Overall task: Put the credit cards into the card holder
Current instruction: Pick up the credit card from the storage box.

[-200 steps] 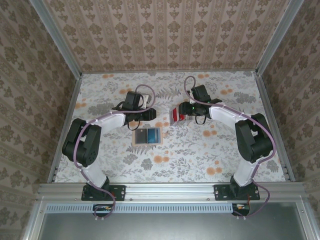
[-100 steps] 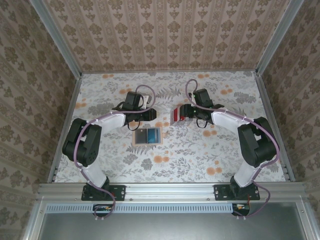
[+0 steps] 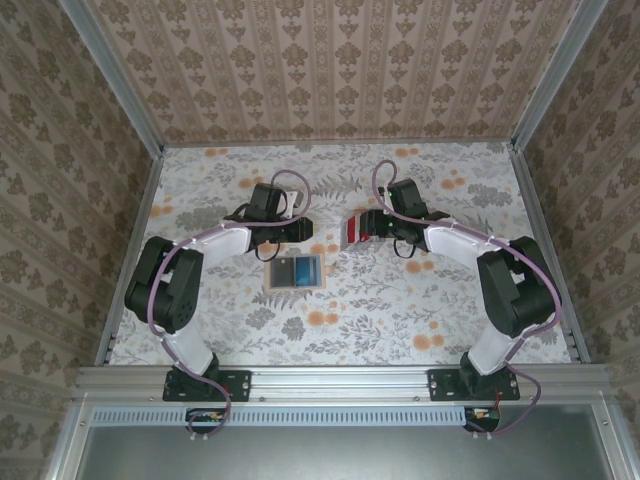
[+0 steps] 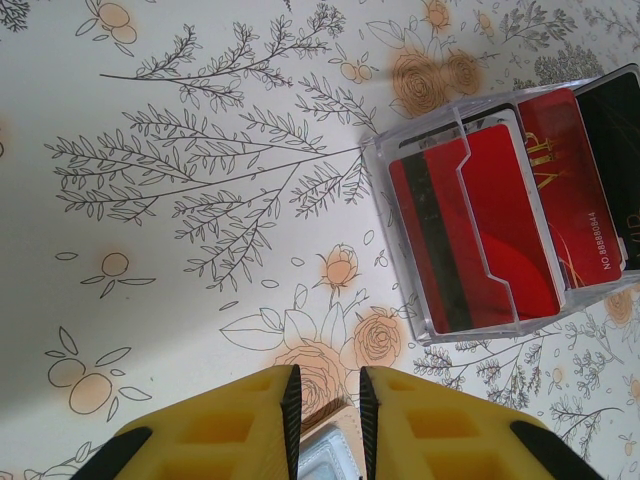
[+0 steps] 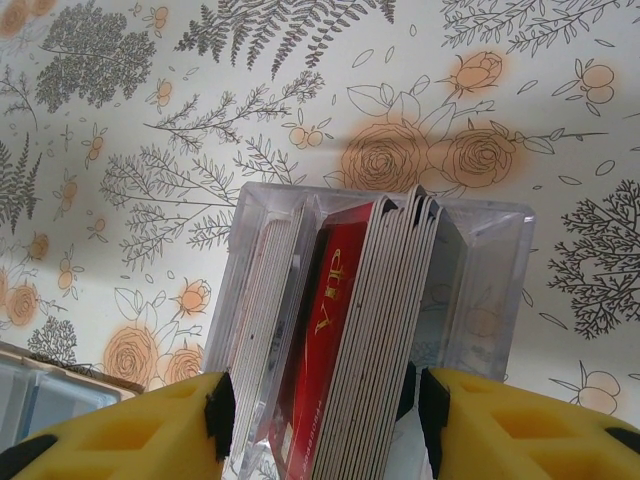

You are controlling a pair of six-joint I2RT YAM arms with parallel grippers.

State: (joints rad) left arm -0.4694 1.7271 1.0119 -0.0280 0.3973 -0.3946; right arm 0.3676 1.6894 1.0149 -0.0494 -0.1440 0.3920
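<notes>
The credit cards stand on edge as a thick stack, red faces and pale edges, inside a clear plastic box. My right gripper straddles that stack, one pad to each side, not shut on it. From above, the cards sit mid-table with the right gripper over them. The card holder lies flat and open, tan rim with blue-grey pockets. My left gripper hovers just beyond its far edge. Its jaws stand a narrow gap apart, holding nothing. A corner of the card holder shows below them.
The floral tablecloth covers the table, walled in by patterned panels and metal rails. In the left wrist view the clear box with its red cards lies to the right of my left fingers.
My right gripper has drifted slightly, and the clear box with the cards stayed in place. The left arm and the card holder have stayed put.
</notes>
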